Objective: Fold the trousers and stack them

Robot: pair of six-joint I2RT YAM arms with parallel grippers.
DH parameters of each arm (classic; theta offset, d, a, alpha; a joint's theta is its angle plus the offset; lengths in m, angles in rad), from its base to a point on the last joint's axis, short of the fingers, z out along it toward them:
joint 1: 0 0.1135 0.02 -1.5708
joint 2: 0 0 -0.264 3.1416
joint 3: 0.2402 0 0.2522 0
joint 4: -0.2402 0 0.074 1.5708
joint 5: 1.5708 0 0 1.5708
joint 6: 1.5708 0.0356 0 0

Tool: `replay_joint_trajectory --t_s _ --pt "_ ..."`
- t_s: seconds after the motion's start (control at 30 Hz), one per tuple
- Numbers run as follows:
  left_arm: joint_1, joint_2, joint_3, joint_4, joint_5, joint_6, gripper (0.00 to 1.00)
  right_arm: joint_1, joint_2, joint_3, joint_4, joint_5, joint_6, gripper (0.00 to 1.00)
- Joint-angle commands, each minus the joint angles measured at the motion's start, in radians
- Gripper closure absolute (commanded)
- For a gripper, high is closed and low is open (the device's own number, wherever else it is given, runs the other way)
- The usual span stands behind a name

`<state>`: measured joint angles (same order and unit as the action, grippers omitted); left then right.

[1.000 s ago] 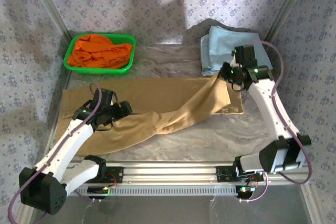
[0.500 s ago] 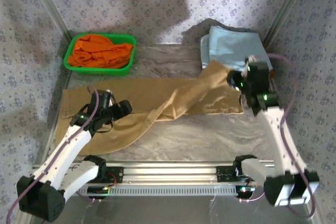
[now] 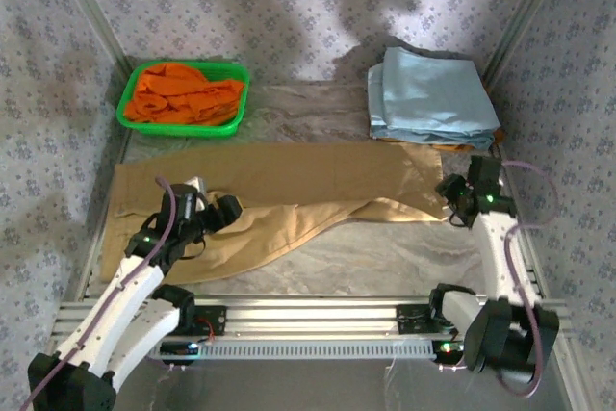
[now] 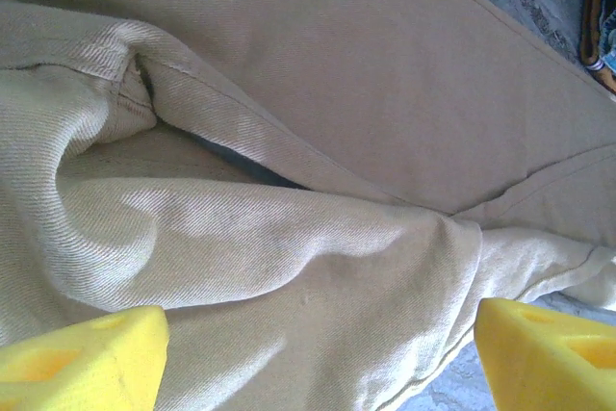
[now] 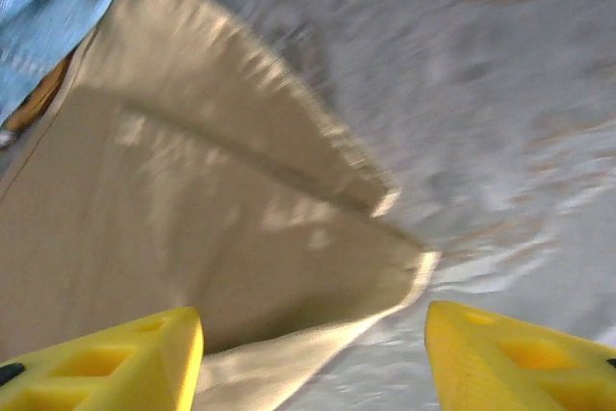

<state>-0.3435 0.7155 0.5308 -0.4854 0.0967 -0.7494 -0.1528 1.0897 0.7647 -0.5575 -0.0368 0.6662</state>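
Trousers (image 3: 289, 175) lie spread left-to-right across counter (image 3: 385, 257), legs roughly one over other, near leg skewed. Your left fingers (image 4: 82, 358) wide over waist end, holding nothing. Right fingers (image 5: 96, 358) parted, empty, above hems at right. Judged: lengthwise fold rough; crosswise folds and stacking not yet done.

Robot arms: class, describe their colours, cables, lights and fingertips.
The left arm and right arm have white links with black joints. A thin purple cable loops along each, and small green lights glow near the wrists. The fingertips are bright yellow blocks with moulded recesses.
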Motion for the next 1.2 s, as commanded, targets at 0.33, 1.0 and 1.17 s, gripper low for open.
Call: replay_joint_trajectory --t_s 0.33,1.0,1.17 --pt "-0.011 0.062 -0.051 0.033 -0.015 -0.029 0.16 0.194 0.335 0.044 0.129 -0.286 0.307 0.42" --pt "-0.011 0.122 -0.041 0.049 -0.018 -0.048 0.16 0.334 0.425 0.03 0.207 -0.37 0.406 0.48" --pt "-0.011 0.111 -0.039 0.02 -0.023 -0.049 0.16 0.343 0.504 0.095 0.216 -0.405 0.376 0.6"
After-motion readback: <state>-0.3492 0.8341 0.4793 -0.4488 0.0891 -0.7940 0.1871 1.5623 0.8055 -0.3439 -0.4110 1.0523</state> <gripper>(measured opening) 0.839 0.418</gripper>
